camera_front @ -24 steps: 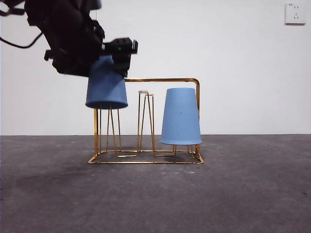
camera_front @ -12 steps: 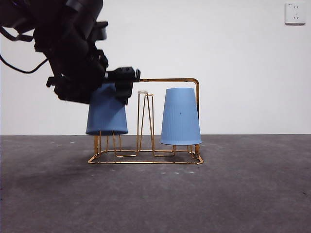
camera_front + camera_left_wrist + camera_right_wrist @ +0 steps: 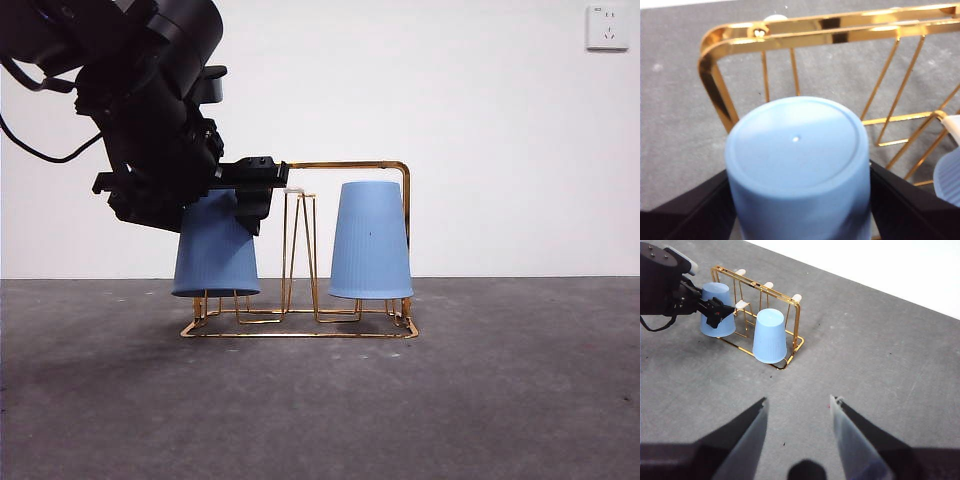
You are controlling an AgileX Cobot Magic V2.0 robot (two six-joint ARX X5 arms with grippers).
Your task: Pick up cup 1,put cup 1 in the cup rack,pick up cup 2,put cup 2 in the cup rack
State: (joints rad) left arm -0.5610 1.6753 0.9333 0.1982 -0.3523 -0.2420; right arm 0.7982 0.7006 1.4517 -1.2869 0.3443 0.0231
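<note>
The gold wire cup rack [image 3: 345,165] stands mid-table. Cup 1 [image 3: 370,240], blue and upside down, sits over its right-hand peg. Cup 2 [image 3: 215,265], also blue and inverted, hangs low over the left-hand peg, its rim just above the rack's base. My left gripper [image 3: 235,190] is shut on cup 2 near its upturned bottom; the left wrist view shows cup 2 [image 3: 797,160] between the two black jaws, with the rack's frame [image 3: 805,35] behind it. My right gripper [image 3: 797,407] is open and empty, high above the table and well away from the rack [image 3: 797,322].
The rack's middle peg [image 3: 298,250] stands bare between the two cups. A wall socket [image 3: 607,27] is on the white wall at the back. Grey tabletop [image 3: 500,400] stretches all around the rack.
My left gripper has carried cup 2 down over the rack's left peg, from above the peg's top to near the base. Cup 1 and the rack have not moved.
</note>
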